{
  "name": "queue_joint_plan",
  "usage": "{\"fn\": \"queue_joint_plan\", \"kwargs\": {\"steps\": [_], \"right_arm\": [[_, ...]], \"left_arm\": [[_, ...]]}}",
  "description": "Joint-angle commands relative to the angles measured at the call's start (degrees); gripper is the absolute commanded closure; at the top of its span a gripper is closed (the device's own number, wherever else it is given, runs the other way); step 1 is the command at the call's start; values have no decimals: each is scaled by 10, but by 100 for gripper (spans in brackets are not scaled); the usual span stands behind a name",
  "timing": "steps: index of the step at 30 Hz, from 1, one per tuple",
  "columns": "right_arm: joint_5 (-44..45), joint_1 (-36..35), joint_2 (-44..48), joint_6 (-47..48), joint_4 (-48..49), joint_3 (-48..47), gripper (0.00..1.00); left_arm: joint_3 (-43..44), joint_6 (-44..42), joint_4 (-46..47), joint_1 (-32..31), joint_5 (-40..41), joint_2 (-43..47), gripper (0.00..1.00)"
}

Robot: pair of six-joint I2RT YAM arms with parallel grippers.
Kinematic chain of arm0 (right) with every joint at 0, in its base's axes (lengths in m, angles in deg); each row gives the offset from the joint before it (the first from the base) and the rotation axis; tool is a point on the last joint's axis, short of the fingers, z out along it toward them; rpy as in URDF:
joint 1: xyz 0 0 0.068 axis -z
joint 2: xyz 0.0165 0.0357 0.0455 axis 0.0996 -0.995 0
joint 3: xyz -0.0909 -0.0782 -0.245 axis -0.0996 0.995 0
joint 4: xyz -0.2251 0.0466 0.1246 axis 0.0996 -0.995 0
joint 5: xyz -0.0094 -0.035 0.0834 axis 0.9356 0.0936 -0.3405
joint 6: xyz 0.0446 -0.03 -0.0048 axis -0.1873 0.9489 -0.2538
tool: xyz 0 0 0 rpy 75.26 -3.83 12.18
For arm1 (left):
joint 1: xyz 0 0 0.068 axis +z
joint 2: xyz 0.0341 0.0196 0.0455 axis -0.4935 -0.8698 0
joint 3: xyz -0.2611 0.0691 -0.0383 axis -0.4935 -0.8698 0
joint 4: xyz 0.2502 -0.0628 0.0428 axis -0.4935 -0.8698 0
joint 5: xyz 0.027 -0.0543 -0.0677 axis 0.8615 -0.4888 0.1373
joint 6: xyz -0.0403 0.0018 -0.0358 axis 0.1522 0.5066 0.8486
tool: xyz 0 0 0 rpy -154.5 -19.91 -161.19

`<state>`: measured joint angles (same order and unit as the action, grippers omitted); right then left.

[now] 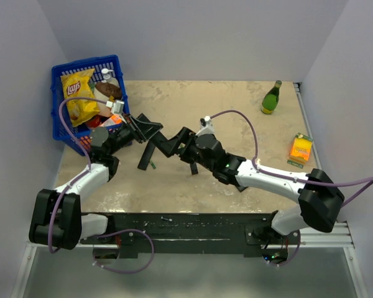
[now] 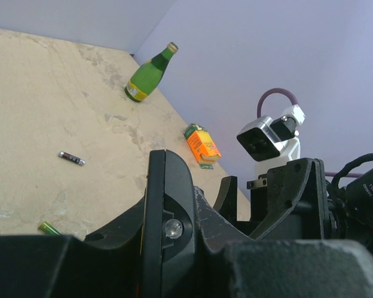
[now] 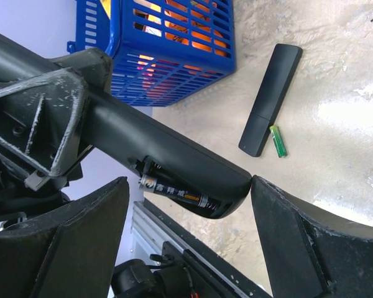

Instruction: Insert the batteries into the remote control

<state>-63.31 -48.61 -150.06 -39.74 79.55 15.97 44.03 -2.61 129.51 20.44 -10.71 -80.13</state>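
My left gripper (image 1: 140, 127) is shut on the remote control (image 3: 143, 146) and holds it off the table, edge-on between its fingers (image 2: 169, 230). The remote's battery bay is open, and one dark battery (image 3: 177, 194) lies in it at a slant, its left end sticking out. My right gripper (image 3: 188, 183) stands open around the remote's free end; its right fingertip (image 3: 256, 184) touches that end and its left finger stays clear. A second dark battery (image 2: 71, 158) lies on the table. A green battery (image 3: 277, 141) lies beside a flat black bar (image 3: 270, 99).
A blue basket (image 1: 87, 68) with a chip bag and other items stands at the back left, close behind my left arm. A green bottle (image 1: 271, 98) stands at the back right, and an orange box (image 1: 301, 149) sits near the right edge.
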Motion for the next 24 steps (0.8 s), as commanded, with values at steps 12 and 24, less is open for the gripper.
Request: {"fn": "queue_joint_plan", "kwargs": {"steps": [12,24], "right_arm": [[15,-2,-6,-17,32,-5,20],[10,-3,-2,-31,49,26,22]], "left_arm": [[12,5,47,-2,0,6,100],[0,30,87,-2,-5,1,100]]}}
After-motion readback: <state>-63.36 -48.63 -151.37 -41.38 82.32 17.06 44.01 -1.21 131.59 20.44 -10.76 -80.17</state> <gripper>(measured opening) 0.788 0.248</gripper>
